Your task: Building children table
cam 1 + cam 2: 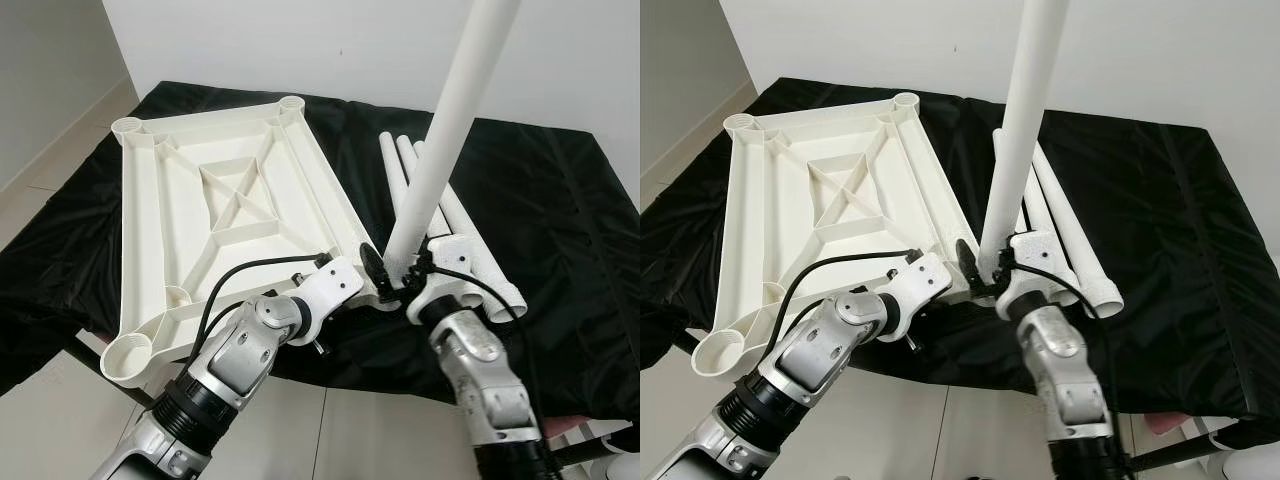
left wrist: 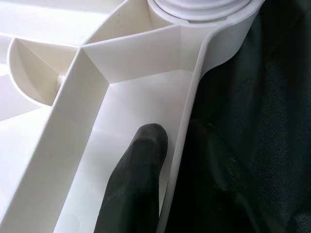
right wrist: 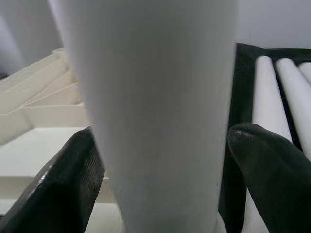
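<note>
The white table top lies upside down on a black cloth, its ribs facing up. My right gripper is shut on a white table leg, which stands nearly upright at the top's near right corner. In the right wrist view the leg sits between both fingers. My left gripper is shut on the table top's rim beside that corner. One finger presses inside the rim; the other is hard to make out outside it.
Three loose white legs lie side by side on the cloth, right of the table top. Round leg sockets mark the other corners. The cloth-covered surface ends just before me, with tiled floor below. A white wall stands behind.
</note>
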### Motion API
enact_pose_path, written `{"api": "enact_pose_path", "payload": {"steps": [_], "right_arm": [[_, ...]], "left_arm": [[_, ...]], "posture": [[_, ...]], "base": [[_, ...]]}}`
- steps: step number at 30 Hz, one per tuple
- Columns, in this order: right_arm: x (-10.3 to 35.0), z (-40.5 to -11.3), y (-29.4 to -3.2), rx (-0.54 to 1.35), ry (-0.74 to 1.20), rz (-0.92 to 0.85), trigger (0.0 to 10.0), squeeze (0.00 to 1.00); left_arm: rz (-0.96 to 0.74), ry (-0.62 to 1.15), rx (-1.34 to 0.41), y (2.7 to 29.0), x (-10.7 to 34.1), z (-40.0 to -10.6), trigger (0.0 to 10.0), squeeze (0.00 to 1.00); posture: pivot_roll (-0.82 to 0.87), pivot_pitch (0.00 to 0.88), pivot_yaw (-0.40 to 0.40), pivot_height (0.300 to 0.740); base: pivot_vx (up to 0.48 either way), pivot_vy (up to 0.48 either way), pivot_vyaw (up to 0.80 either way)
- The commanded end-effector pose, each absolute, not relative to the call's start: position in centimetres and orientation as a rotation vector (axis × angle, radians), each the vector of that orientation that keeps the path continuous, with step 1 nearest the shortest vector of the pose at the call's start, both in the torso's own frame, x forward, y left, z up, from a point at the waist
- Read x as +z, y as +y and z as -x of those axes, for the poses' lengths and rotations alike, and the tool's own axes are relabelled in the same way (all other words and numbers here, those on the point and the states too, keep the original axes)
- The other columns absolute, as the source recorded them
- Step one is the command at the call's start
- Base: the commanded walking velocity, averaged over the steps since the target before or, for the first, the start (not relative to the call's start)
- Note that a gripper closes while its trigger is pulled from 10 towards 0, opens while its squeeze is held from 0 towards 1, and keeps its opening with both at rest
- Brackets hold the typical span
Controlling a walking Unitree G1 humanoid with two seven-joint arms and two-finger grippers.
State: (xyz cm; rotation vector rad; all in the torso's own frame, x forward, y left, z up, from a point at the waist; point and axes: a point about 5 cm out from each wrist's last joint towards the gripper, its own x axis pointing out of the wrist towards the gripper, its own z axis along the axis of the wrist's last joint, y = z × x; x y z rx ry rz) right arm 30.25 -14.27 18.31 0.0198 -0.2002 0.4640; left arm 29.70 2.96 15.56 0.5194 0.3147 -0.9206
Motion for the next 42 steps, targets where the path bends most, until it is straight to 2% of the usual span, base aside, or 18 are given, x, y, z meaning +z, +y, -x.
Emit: {"api": "enact_pose_path", "payload": {"steps": [1,7,9,18,35,36,40,42], "right_arm": [[18.0,-30.6,-15.1,0.533,-0.173,-0.032,10.0,0.0],[18.2,-30.9,-15.8,0.595,-0.159,-0.031,10.0,0.0],[18.4,-31.3,-16.4,0.694,-0.147,-0.015,10.0,0.0],[19.2,-32.1,-16.7,0.861,-0.127,0.028,10.0,0.0],[18.7,-33.1,-18.0,0.944,-0.085,0.135,10.0,0.0],[18.7,-33.2,-18.1,0.949,-0.086,0.136,9.1,0.0],[18.7,-33.3,-18.1,0.963,-0.085,0.126,8.8,0.0],[18.8,-33.4,-18.0,0.979,-0.088,0.132,10.0,0.0]], "left_arm": [[-0.512,0.374,-0.964,2.7,14.2,-29.2,10.0,0.0],[-0.512,0.375,-0.961,2.7,14.2,-29.2,10.0,0.0],[-0.511,0.375,-0.959,2.8,14.2,-29.2,10.0,0.0],[-0.511,0.375,-0.958,2.8,14.3,-29.3,10.0,0.0],[-0.511,0.376,-0.953,3.0,14.3,-29.4,10.0,0.0],[-0.511,0.376,-0.953,3.0,14.3,-29.4,10.0,0.0],[-0.511,0.377,-0.954,3.0,14.3,-29.3,10.0,0.0],[-0.512,0.376,-0.955,2.9,14.3,-29.3,10.0,0.0]], "posture": [[-0.12,0.125,0.011,0.74],[-0.12,0.127,0.012,0.74],[-0.12,0.129,0.015,0.74],[-0.11,0.132,0.019,0.74],[-0.11,0.13,0.018,0.74],[-0.11,0.128,0.018,0.74],[-0.11,0.127,0.017,0.74],[-0.11,0.124,0.016,0.74]], "base": [[0.0,0.0,0.0],[0.0,0.0,0.0],[0.0,0.0,0.0],[0.0,0.0,0.0],[0.0,0.0,0.0],[0.0,0.0,0.0],[0.0,0.0,0.0],[0.0,0.0,0.0]]}}
